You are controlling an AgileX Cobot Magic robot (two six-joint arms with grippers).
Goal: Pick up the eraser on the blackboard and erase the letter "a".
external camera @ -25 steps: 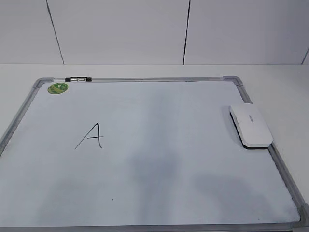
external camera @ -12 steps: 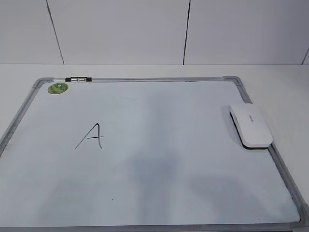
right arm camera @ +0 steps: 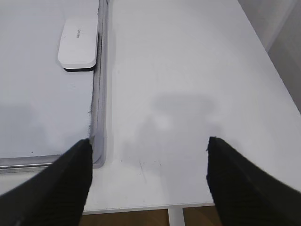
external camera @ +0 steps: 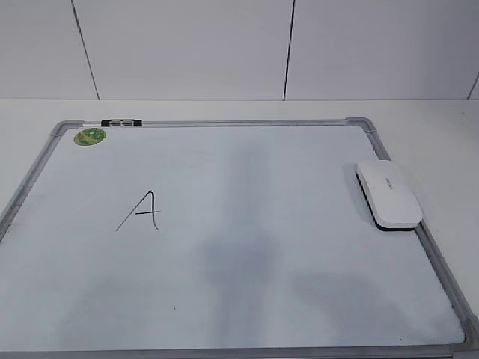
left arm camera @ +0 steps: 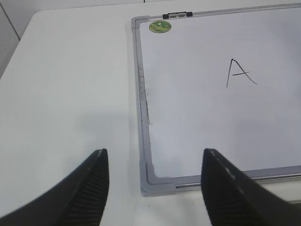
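Nothing of the task has been carried out yet, as far as the views show. The eraser (external camera: pixel 388 195) lies flat on the blackboard (external camera: pixel 247 123), at its right edge and partly over the frame, with no gripper near it. The only writing on the board is a thin black capital-looking letter (external camera: pixel 141 212) on the left half, well apart from the eraser; no small cursive "a" can be made out in any view, so this mark appears to be the target, and it is intact with no smearing.

The left gripper (left arm camera: pixel 153 181) hangs over the near left corner of the board with its 2 jaws spread and nothing between them. The right gripper (right arm camera: pixel 149 172) hangs over the bare table (right arm camera: pixel 188 70) just beside the board's near right corner, jaws spread wide and empty (the eraser sits ahead of it and to its left in that view).

All steps remain: reaching the eraser, grasping it, carrying it across to the letter and wiping. The right arm looks the better placed for the pickup, being on the eraser's side.
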